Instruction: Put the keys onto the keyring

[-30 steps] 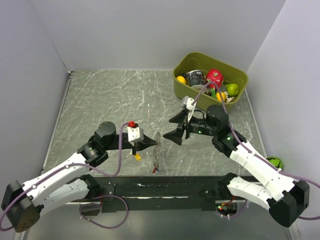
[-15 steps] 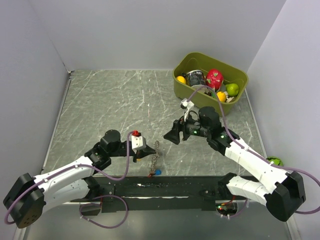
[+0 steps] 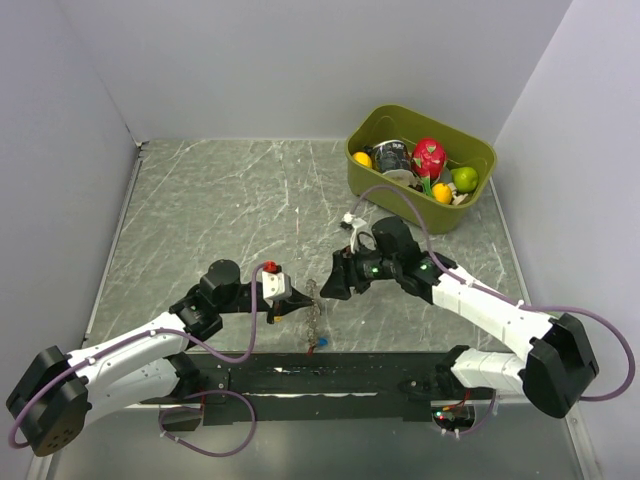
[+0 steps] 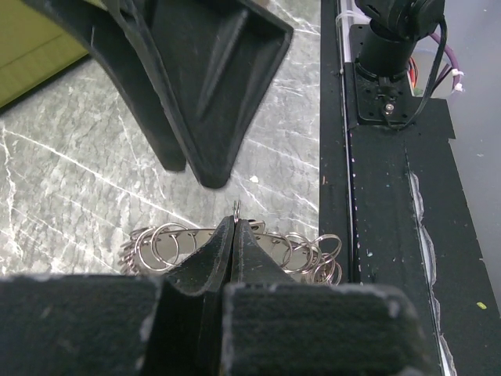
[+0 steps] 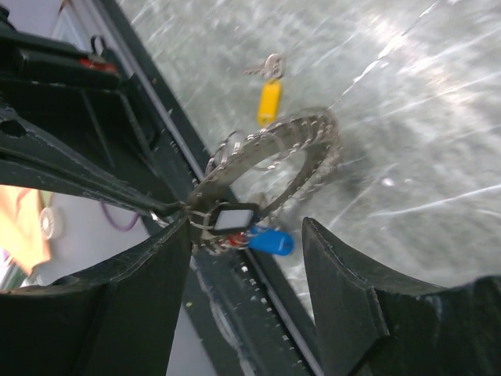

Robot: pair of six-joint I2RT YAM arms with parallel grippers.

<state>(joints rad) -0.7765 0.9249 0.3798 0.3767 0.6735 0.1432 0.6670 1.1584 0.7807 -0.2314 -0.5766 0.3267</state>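
Keyring (image 3: 315, 308) sat at the table's (image 3: 220, 200) 6 o'clock edge, pinched in my left gripper (image 3: 288, 300), whose jaws were pressed together.
A green bin (image 3: 372, 183) of fruit stood at 1 o'clock, well apart; the black base rail (image 3: 330, 375) ran just beside the ring, and a yellow-capped key (image 5: 268, 98) lay loose beyond it. My right gripper (image 3: 335, 282) stretched in low from 3 o'clock, jaws spread, close beside the ring.
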